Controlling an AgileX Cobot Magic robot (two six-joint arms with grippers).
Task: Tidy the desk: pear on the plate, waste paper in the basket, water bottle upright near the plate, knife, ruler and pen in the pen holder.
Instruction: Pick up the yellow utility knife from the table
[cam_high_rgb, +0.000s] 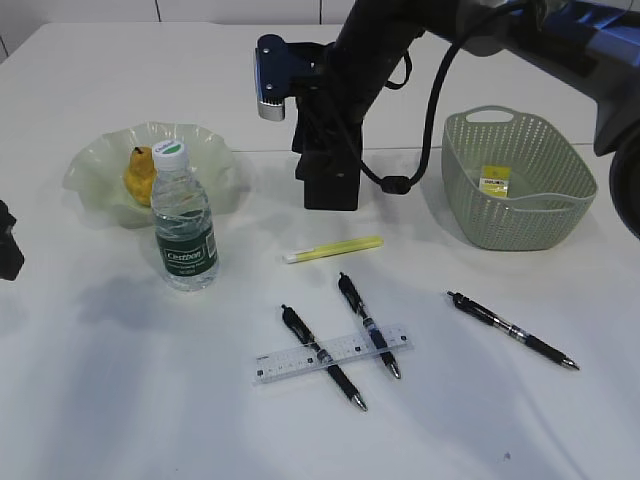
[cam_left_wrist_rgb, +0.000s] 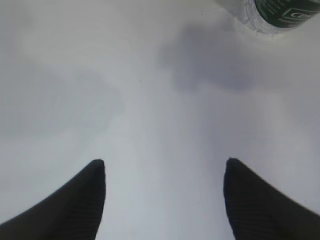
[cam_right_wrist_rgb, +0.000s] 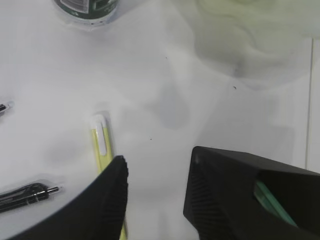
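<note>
**A:** What is the left gripper (cam_left_wrist_rgb: 165, 165) doing?

**B:** Its fingers (cam_left_wrist_rgb: 75, 200) are spread wide with nothing between them, only bare table (cam_high_rgb: 100, 420) beneath. In its wrist view the foot of the bottle (cam_high_rgb: 183, 222) shows at one o'clock.

**A:** And the right gripper (cam_right_wrist_rgb: 152, 172)?

**B:** It is about half open. Its wrist view shows one dark finger (cam_right_wrist_rgb: 107, 200) plainly. At three o'clock from it stands the black pen holder (cam_right_wrist_rgb: 240, 195), with something teal inside. No object is seen in its grasp.

**A:** Where is the pear?

**B:** The pear (cam_high_rgb: 139, 174) lies on the plate (cam_high_rgb: 215, 150). The bottle stands upright just in front of the plate, at five o'clock from the pear.

**A:** The knife?

**B:** The yellow knife (cam_high_rgb: 334, 249) lies flat on the table, at six o'clock from the pen holder. In the right wrist view it runs under that visible finger.

**A:** Ruler and pens?

**B:** The ruler (cam_high_rgb: 290, 364) lies at six o'clock from the knife. Two pens cross over it, the left pen (cam_high_rgb: 322, 357) and the middle pen (cam_high_rgb: 368, 325). A third pen (cam_high_rgb: 512, 330) lies apart, at three o'clock from the ruler.

**A:** The basket?

**B:** The basket (cam_high_rgb: 470, 200) sits at three o'clock from the pen holder, with a yellow scrap of paper (cam_high_rgb: 494, 181) inside.
</note>
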